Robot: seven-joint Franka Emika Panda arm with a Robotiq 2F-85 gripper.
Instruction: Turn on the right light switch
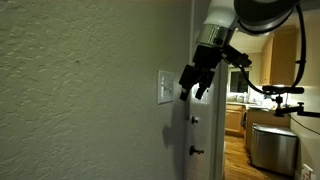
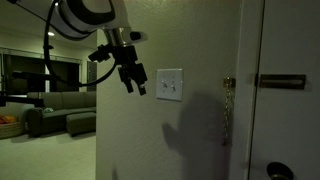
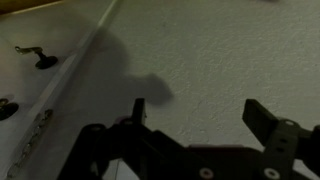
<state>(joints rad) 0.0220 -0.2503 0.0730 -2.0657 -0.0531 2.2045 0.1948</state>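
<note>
The claw [image 2: 133, 82] hangs with its fingers [image 3: 262, 120] spread wide, pinching nothing, close to the textured wall [image 2: 200, 140]. The right light switch [image 2: 175, 86] sits in its white plate [image 2: 170, 72] just beside the claw, not touching it.

Dim, grainy frames; soft wall shadows

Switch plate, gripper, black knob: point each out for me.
Switch plate [image 2: 169, 85]: in an exterior view, centre of white face.
Gripper [image 2: 135, 90]: in an exterior view, midway between fingertips.
Black knob [image 3: 45, 62]: wrist view, its dark head.
</note>
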